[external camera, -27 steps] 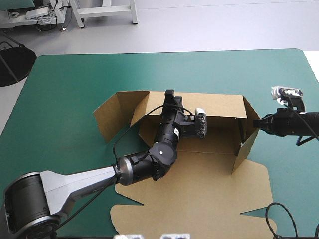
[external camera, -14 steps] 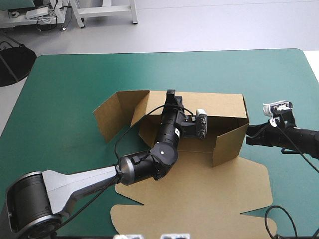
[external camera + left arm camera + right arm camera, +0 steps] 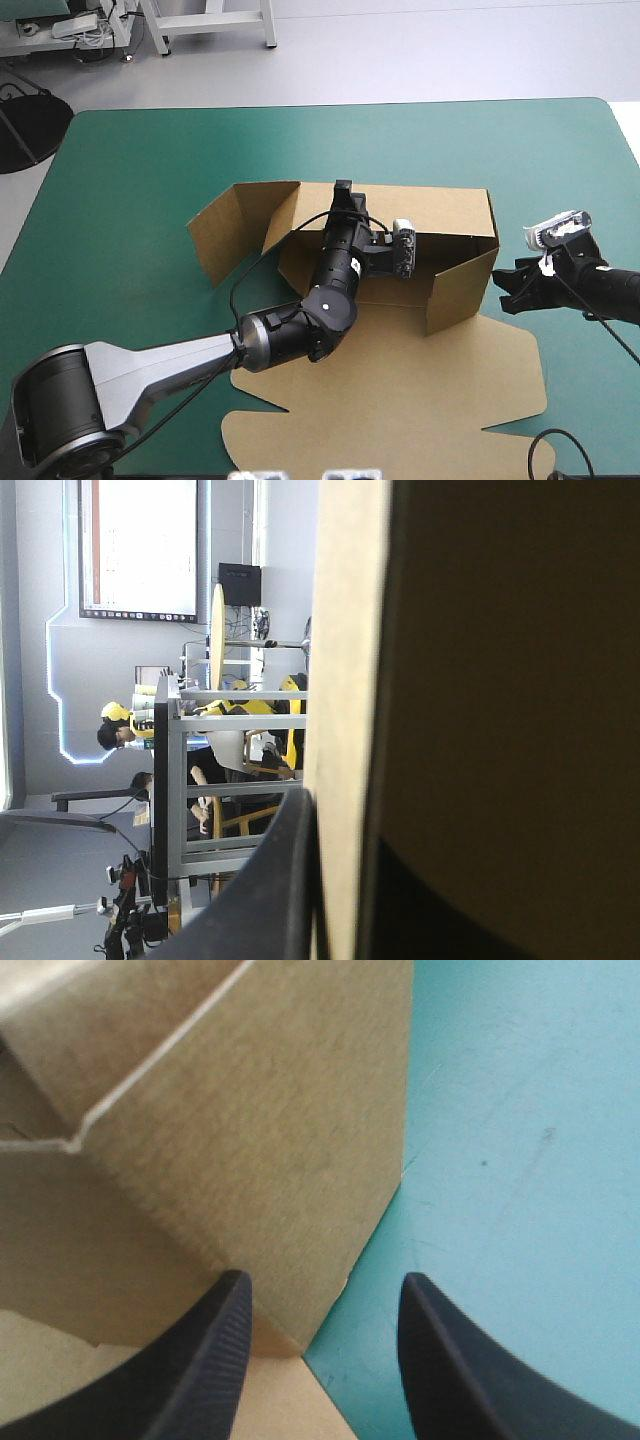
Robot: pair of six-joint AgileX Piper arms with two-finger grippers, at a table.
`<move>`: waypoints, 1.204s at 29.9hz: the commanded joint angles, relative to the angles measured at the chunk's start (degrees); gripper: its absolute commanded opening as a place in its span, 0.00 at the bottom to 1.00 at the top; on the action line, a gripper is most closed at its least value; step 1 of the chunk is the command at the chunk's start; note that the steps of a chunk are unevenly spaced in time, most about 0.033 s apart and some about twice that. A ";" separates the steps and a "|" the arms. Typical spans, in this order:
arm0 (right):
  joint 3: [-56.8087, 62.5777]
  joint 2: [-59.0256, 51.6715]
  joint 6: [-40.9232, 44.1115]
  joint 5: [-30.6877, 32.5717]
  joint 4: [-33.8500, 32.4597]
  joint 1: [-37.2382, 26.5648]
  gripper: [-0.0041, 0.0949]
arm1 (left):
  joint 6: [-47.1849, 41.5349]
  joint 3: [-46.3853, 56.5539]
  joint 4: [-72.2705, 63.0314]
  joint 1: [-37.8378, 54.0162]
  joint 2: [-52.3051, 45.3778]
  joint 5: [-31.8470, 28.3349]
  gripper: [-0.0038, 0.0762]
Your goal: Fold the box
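I have the left end effector gripping the box rear wall, board blocking its camera; wrist view shows right end effector released beside it.

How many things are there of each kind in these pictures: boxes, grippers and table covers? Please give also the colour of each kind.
Boxes, brown: 1, the box
Grippers, black: 2, the left gripper and the right gripper
Table covers, teal-green: 1, the table cover
Total: 4

Overhead; wrist cameras near box
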 commanded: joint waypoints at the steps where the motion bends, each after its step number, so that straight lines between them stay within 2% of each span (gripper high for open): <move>1: -1.40 -0.97 -1.63 2.10 2.69 -0.17 0.52 | -1.31 -0.32 -5.36 -0.19 -0.96 -0.34 0.04; 5: -1.40 -0.97 -4.90 2.73 4.55 1.34 0.52 | -1.31 -0.32 -5.27 -0.19 -0.96 -0.44 0.04; 11: -1.40 -0.07 -5.06 -0.66 6.07 6.12 0.52 | -1.31 -0.32 -5.27 -0.19 -0.96 -0.57 0.04; 17: -1.30 1.54 -1.85 -10.06 7.68 9.57 0.52 | -1.15 -0.32 -5.27 -0.19 -0.96 -0.57 0.04; 21: -1.30 3.64 -1.85 -12.27 9.98 10.07 0.52 | -1.15 -0.32 -5.14 -0.19 -0.96 -0.94 0.04; 24: -1.30 5.95 -1.85 -12.52 10.26 10.07 0.42 | -1.38 -0.32 -5.03 -0.19 -0.96 -1.25 0.04; 27: -1.30 8.86 -1.85 -11.84 10.37 10.07 0.15 | -1.38 -0.32 -4.82 -0.19 -0.96 -1.41 0.04; 28: -1.30 9.65 -1.85 -11.41 10.25 10.07 0.03 | -1.38 -0.32 -4.82 -0.19 -0.96 -1.41 0.04; 36: -1.30 11.37 -2.21 -9.56 9.99 10.07 0.05 | -1.38 -0.32 -4.69 -0.19 -0.96 -0.78 0.04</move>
